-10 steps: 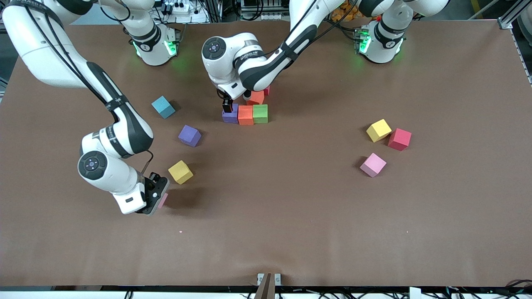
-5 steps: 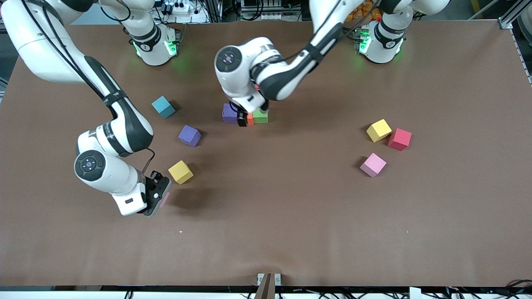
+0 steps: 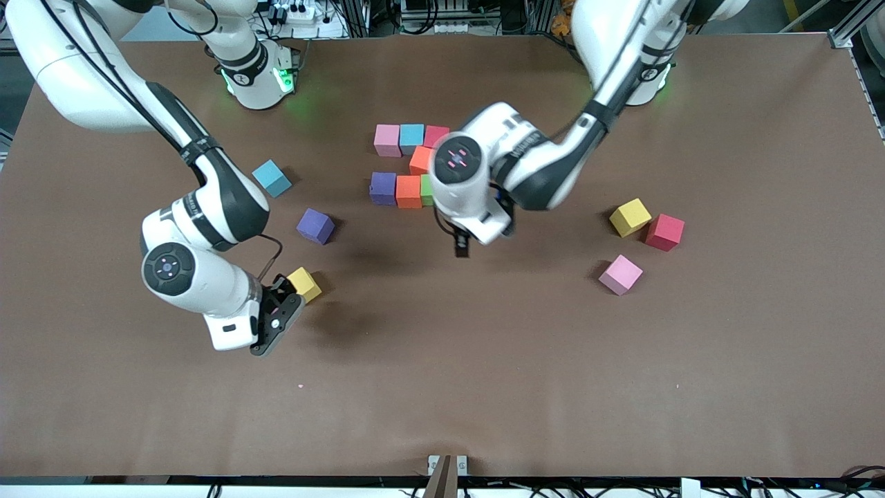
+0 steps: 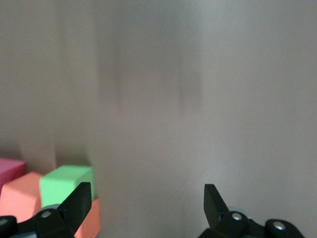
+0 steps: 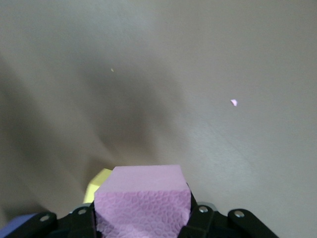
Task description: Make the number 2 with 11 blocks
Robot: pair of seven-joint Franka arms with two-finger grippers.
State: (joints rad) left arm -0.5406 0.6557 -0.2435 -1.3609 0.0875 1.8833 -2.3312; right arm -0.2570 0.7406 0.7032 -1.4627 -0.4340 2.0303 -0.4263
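Note:
The part-built number 2 lies mid-table: a row of pink (image 3: pixel 387 140), blue (image 3: pixel 411 138) and red (image 3: pixel 435 135) blocks, an orange block (image 3: pixel 420 160) under it, then purple (image 3: pixel 382 188), orange (image 3: pixel 408 191) and green (image 3: pixel 424 190), the green one half hidden by the left arm. My left gripper (image 3: pixel 462 245) hangs open and empty over bare table beside that figure; the left wrist view shows the green block (image 4: pixel 67 183) by one finger. My right gripper (image 3: pixel 276 325) is shut on a pink block (image 5: pixel 143 198), over the table next to a loose yellow block (image 3: pixel 304 283).
Loose blocks: blue (image 3: pixel 271 178) and purple (image 3: pixel 315 225) toward the right arm's end; yellow (image 3: pixel 630 216), red (image 3: pixel 664 231) and pink (image 3: pixel 620 274) toward the left arm's end. A small pink crumb (image 3: pixel 301 386) lies on the brown table.
The left gripper has left the purple block in the row and swung away from the figure toward the camera. The right gripper has risen with the pink block and shifted toward the yellow block.

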